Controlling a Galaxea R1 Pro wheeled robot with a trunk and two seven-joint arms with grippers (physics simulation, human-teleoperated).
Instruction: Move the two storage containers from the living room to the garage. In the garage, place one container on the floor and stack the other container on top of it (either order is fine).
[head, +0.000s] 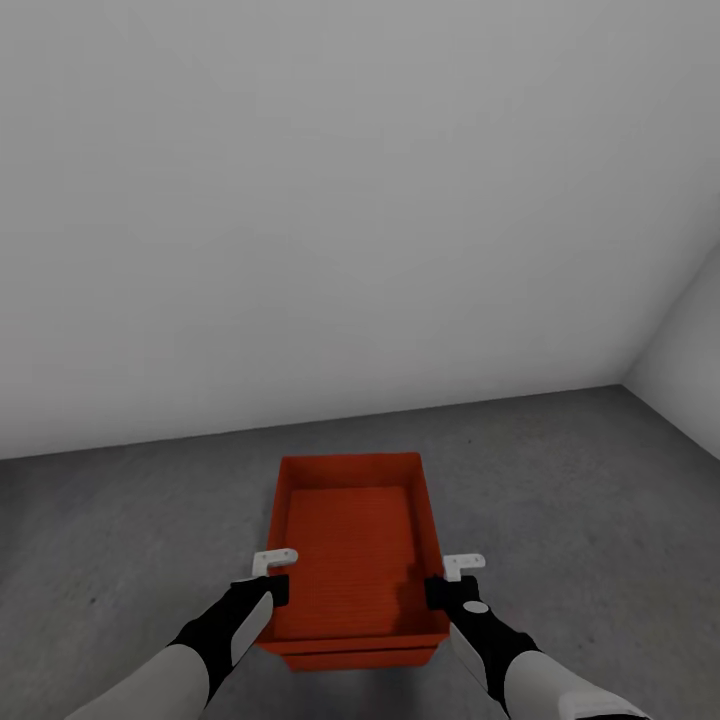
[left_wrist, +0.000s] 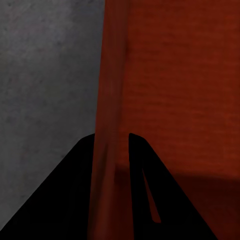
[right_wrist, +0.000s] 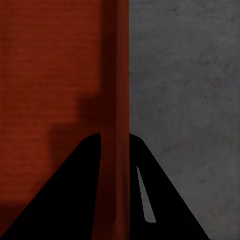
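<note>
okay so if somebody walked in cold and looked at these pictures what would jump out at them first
The orange-red storage container stands out at once, low in the middle of the head view, the one bright thing in a bare room of dark grey speckled floor and pale wall. A second rim line under its near edge suggests it sits on another bin. Next come the arms: the left claw and right claw each straddle a thin side wall.

Storage container (head: 350, 540) centred over the floor (head: 120, 520), well short of far wall (head: 300, 200). Left gripper (head: 268, 590) on its left wall, right gripper (head: 440, 592) on its right wall. Side wall (head: 690, 340) far right.
</note>
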